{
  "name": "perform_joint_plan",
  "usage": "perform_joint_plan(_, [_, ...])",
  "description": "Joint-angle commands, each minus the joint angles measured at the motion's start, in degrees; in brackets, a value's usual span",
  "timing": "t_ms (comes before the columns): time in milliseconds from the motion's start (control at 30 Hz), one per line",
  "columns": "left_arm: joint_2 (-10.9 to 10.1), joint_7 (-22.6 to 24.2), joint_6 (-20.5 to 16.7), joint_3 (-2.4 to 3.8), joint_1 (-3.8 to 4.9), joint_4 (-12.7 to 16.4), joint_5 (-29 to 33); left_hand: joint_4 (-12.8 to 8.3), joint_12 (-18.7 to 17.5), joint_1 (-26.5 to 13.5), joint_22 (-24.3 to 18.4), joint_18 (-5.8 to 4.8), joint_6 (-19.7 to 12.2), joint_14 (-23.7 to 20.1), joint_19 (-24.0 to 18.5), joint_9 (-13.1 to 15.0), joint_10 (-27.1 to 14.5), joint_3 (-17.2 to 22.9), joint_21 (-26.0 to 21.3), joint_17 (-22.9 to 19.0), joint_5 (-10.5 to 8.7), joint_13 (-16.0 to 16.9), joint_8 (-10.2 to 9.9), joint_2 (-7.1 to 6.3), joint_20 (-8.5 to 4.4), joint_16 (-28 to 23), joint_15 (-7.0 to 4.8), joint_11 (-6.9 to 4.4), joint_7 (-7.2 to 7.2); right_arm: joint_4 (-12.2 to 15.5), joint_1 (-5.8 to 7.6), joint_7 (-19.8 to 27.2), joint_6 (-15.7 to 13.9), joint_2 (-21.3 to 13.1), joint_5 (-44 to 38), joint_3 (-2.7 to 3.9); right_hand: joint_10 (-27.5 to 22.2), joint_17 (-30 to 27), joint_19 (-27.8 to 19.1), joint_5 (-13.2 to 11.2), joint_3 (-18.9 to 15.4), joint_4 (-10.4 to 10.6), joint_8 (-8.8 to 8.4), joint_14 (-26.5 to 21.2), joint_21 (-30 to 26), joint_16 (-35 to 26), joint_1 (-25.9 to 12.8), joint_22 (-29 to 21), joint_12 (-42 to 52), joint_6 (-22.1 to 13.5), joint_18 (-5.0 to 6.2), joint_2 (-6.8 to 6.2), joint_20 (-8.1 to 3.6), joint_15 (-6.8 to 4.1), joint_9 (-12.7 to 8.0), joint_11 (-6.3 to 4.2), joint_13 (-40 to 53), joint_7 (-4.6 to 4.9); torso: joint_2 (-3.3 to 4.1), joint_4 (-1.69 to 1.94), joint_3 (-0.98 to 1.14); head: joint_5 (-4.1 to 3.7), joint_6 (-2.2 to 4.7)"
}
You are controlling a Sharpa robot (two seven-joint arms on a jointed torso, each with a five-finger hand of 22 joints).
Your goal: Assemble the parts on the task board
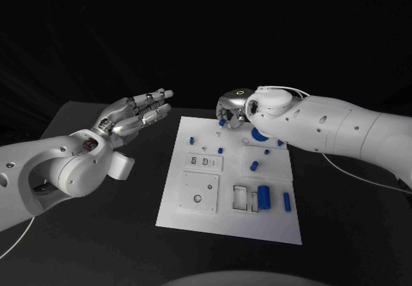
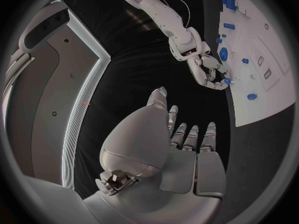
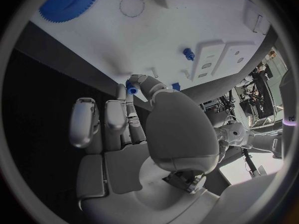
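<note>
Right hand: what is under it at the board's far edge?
The right hand pinches a small blue part over the task board. The board beneath its fingers is hidden.

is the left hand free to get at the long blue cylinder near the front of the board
Probably yes. The left hand hovers open beside the task board, holding nothing, and the blue cylinder lies uncovered on the board's near part. The right hand is busy at the far edge, so nothing stands between them.
</note>
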Motion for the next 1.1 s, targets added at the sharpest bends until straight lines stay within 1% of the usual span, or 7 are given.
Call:
perform_joint_plan(33, [0.09,0.02,0.83,0.05,0.04,0.17,-0.51,-0.39,0.27,0.58,-0.07,0.51,0.5,0.21,0.12,0.1,0.38,-0.04,0.24,0.09,0.27,0.09,0.19,-0.07,0.39,0.21,0.22,-0.02,0.05,-0.38,-0.22,-0.16,1.76,0.32,-0.22,0.0,-0.21,-0.26,-0.5,-0.25,0.28,0.22,-0.51,-0.46,-0.28,-0.32,-0.24,1.59,-0.54,-0.69,-0.36,0.35,-0.1,-0.03,-0.18,0.45,-0.1,0.0,0.01,0.05,0.01,-0.01,-0.08])
perform_joint_plan(233, [0.15,-0.1,0.97,0.05,0.04,0.03,-0.58,-0.39,0.27,0.59,-0.07,0.5,0.69,0.23,0.14,0.12,0.4,-0.06,0.26,0.1,0.28,0.1,0.26,-0.08,0.4,0.23,0.22,0.04,0.12,-0.78,-0.55,-0.16,2.12,0.62,-0.22,0.0,-0.5,-0.82,-0.87,-0.45,0.4,0.24,-1.03,-0.83,-0.7,-0.66,-0.25,1.33,-1.03,-1.06,-0.26,0.33,-0.02,0.05,-0.53,0.52,-0.17,0.05,0.02,0.01,-0.04,0.09,-0.25])
perform_joint_plan(600, [0.2,-0.21,1.13,0.05,0.03,-0.13,-0.6,-0.4,0.27,0.61,-0.06,0.49,0.91,0.25,0.15,0.14,0.45,-0.08,0.27,0.1,0.3,0.1,0.35,-0.09,0.41,0.27,0.23,0.13,0.23,-0.85,-0.76,-0.61,3.57,0.57,-0.26,0.0,-5.15,-3.99,-3.14,-2.24,1.53,0.31,-4.77,-3.23,-3.31,-2.72,-0.44,-0.18,-4.89,-4.82,0.29,-0.42,0.62,0.78,-4.26,1.35,-0.82,0.23,-0.07,-0.06,-0.04,0.24,-0.58])
perform_joint_plan(733, [0.27,-0.21,1.2,0.05,0.03,-0.17,-0.6,-0.4,0.27,0.61,-0.06,0.49,0.91,0.25,0.15,0.14,0.45,-0.08,0.27,0.1,0.3,0.1,0.35,-0.09,0.41,0.27,0.23,0.13,0.23,-0.62,-0.83,-0.67,3.33,0.4,-0.27,0.0,-10.79,-6.91,-5.11,-5.29,1.79,0.26,-4.88,-5.41,-5.57,-4.57,-0.42,-1.54,-8.83,-11.14,0.73,-1.07,1.23,1.47,-8.35,2.14,-2.05,-0.59,-0.08,-0.04,-0.02,0.26,-0.57])
perform_joint_plan(800, [0.31,-0.2,1.22,0.05,0.03,-0.19,-0.6,-0.4,0.26,0.62,-0.06,0.49,0.93,0.27,0.17,0.14,0.45,-0.09,0.29,0.11,0.31,0.1,0.38,-0.11,0.42,0.29,0.24,0.19,0.3,-0.53,-0.88,-0.64,2.81,0.27,-0.27,0.0,-14.79,-9.19,-6.82,-9.0,0.74,0.17,-4.65,-7.22,-7.46,-6.05,-0.3,-2.74,-11.48,-16.14,1.09,-0.99,1.66,1.95,-10.96,2.59,-2.91,-1.89,-0.11,-0.06,-0.01,0.34,-0.58])
perform_joint_plan(967, [0.27,-0.21,1.31,0.05,0.03,-0.26,-0.6,-0.4,0.26,0.62,-0.06,0.49,0.93,0.27,0.17,0.14,0.45,-0.09,0.29,0.11,0.31,0.1,0.38,-0.11,0.42,0.29,0.24,0.19,0.3,-0.17,-0.95,-0.58,-0.15,-0.51,-0.46,-0.01,-22.23,-15.8,-11.41,-17.41,-6.27,1.43,-5.19,-12.78,-14.12,-10.28,1.13,-6.19,-17.33,-28.93,2.28,0.17,3.2,2.81,-23.48,3.29,-5.17,-5.21,-0.12,-0.09,0.0,0.34,-0.35])
perform_joint_plan(1100, [0.09,-0.13,1.38,0.04,0.02,-0.4,-0.6,-0.41,0.25,0.64,-0.06,0.48,0.83,0.28,0.19,0.13,0.41,-0.1,0.3,0.11,0.33,0.09,0.37,-0.12,0.43,0.31,0.26,0.23,0.34,1.18,-0.87,-0.07,-4.28,-2.51,-0.38,-0.01,-23.28,-17.71,-12.41,-19.28,-10.14,5.15,-5.16,-14.19,-16.75,-11.43,3.43,-7.17,-18.73,-29.21,2.66,-0.61,3.57,2.85,-26.7,3.12,-5.76,-5.13,-0.25,-0.21,-0.02,0.53,-0.16])
